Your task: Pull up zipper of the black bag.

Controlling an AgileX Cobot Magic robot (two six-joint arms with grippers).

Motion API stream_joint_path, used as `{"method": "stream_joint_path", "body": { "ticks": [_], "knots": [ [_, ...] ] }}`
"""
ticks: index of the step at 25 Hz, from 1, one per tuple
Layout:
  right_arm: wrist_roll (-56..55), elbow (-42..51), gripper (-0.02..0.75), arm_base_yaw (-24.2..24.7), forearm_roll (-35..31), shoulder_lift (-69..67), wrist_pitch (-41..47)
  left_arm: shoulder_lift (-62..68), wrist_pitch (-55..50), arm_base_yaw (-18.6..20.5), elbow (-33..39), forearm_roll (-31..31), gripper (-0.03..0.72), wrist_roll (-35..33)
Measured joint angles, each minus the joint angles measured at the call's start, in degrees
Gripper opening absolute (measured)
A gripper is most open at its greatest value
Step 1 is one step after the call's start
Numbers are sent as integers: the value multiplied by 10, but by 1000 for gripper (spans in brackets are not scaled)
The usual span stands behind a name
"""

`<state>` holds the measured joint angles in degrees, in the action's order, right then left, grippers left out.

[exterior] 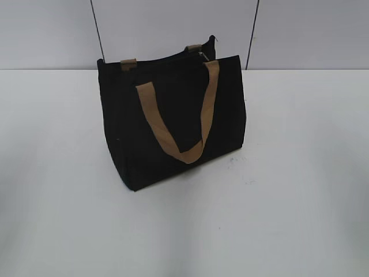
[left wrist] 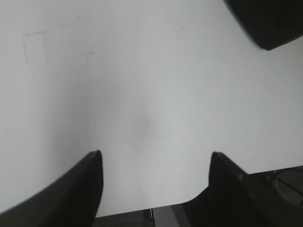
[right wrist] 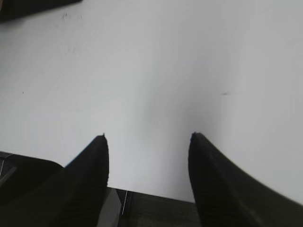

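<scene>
Both grippers, left (left wrist: 155,156) and right (right wrist: 148,138), hover with jaws released, far from the boxy black fabric bag (exterior: 173,121); approaching its silvery zipper pull (exterior: 203,55) likely comes next.

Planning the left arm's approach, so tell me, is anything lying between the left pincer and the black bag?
Nothing: the left wrist view shows bare white table between the open left pincer and the black bag.

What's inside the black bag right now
Nothing inside shows. The black bag stands upright on the white table, and its fabric walls hide the interior. Only the tan handle hangs down its front.
</scene>
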<state>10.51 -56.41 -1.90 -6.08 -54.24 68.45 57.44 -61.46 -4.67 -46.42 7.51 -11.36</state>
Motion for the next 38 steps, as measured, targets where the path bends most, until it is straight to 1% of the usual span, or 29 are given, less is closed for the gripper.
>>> {"method": "stream_joint_path", "body": {
  "ticks": [2,3,7,10,15,28,31,38],
  "knots": [
    [0,52,424,0,-1,49,-10,-52,17,0,36,0,523,0],
    [0,77,424,0,-1,96,-13,-73,23,0,55,0,523,0],
    [0,163,424,0,-1,182,-18,-181,29,0,110,3,523,0],
    [1,211,424,1,-2,228,-30,-243,27,0,140,3,523,0],
    [1,278,424,1,-2,288,-47,-324,6,0,157,3,522,0],
    [4,284,424,1,-2,440,-55,-523,4,0,160,16,519,1],
    [4,284,424,1,-2,474,-55,-569,4,0,160,20,519,18],
    [4,285,424,1,-2,546,-55,-579,5,0,160,20,519,44]
  ]
}}
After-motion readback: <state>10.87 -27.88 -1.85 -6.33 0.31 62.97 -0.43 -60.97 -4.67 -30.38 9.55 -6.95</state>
